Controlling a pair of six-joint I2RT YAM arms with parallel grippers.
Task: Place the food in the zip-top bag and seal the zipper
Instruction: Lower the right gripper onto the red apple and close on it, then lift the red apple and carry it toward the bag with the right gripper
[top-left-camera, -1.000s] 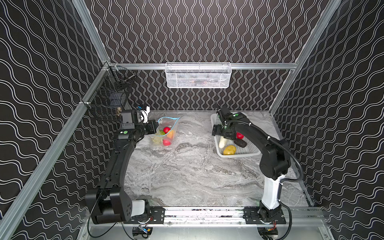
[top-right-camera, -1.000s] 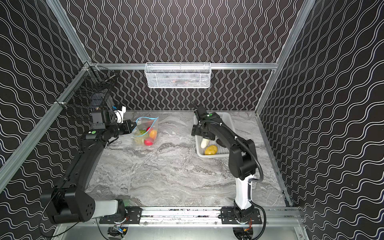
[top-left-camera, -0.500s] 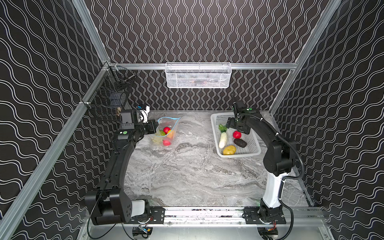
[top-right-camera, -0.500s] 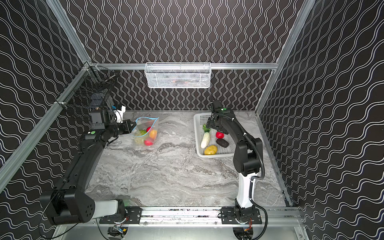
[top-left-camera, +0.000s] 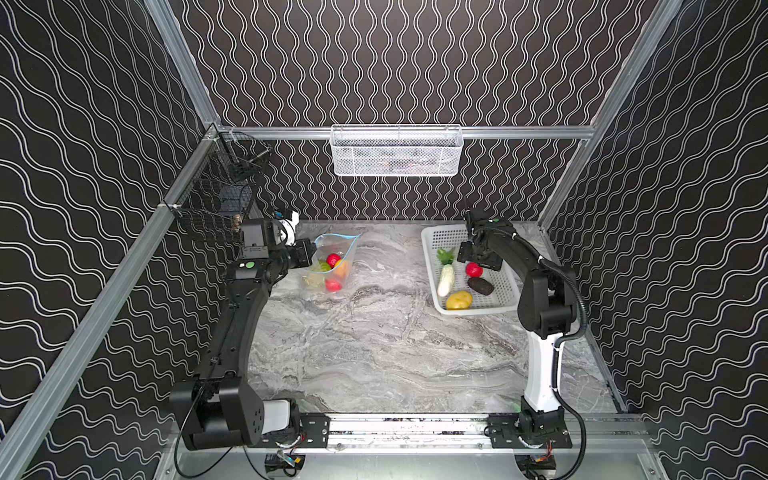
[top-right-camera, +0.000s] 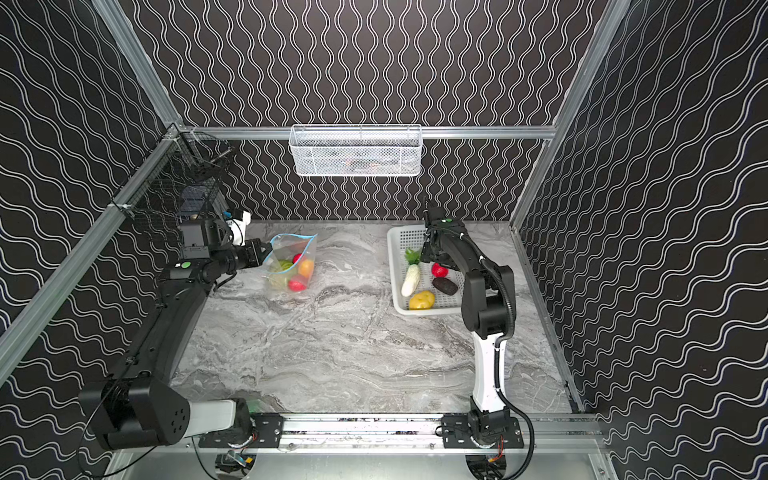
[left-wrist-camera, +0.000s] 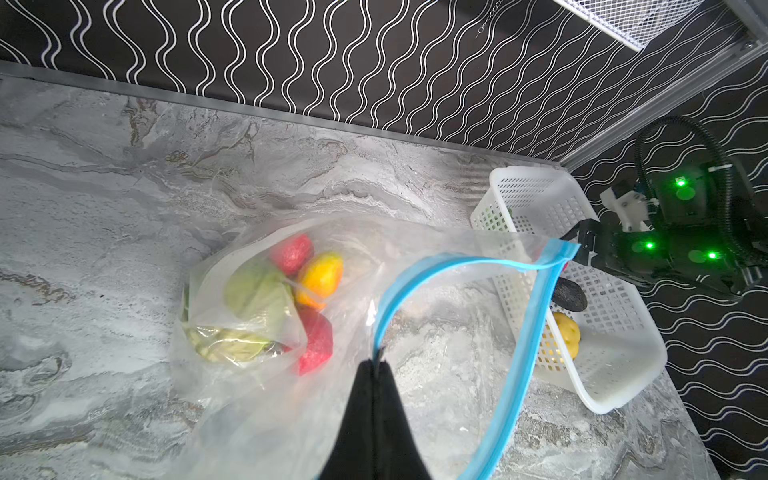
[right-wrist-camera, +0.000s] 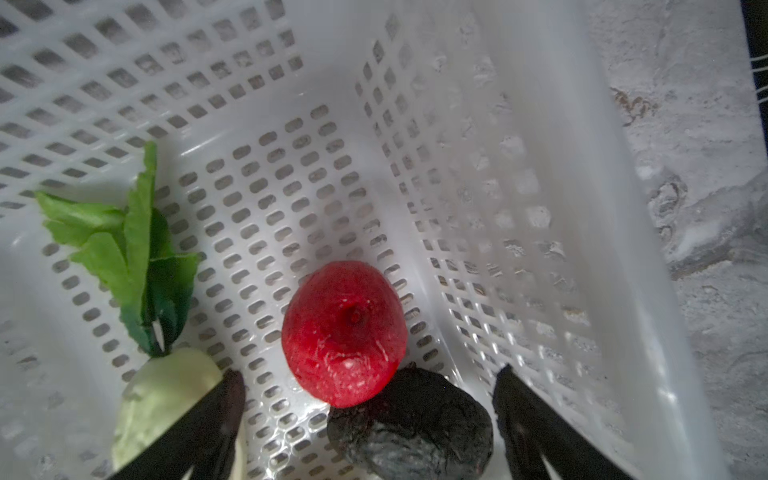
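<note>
The zip-top bag (top-left-camera: 333, 262) stands at the far left of the surface (top-left-camera: 374, 353), mouth up and gaping. A milky white patch (left-wrist-camera: 212, 291) shows on its clear wall, any print too blurred to read. The left gripper (left-wrist-camera: 376, 365) is pressed together, pinching the blue zipper (left-wrist-camera: 525, 332) at the left side of the mouth. Inside lie a green cabbage (left-wrist-camera: 255, 293), two red fruits (left-wrist-camera: 291, 252) and an orange-red one (left-wrist-camera: 321, 276). At the far right, the white basket (top-left-camera: 432, 243) holds a white radish (top-left-camera: 445, 280), a red fruit (right-wrist-camera: 345, 332), a dark avocado-like one (right-wrist-camera: 411, 428) and a yellow potato-like one (top-left-camera: 458, 300). The right gripper (right-wrist-camera: 369, 374) hangs spread wide over that red fruit, holding nothing
</note>
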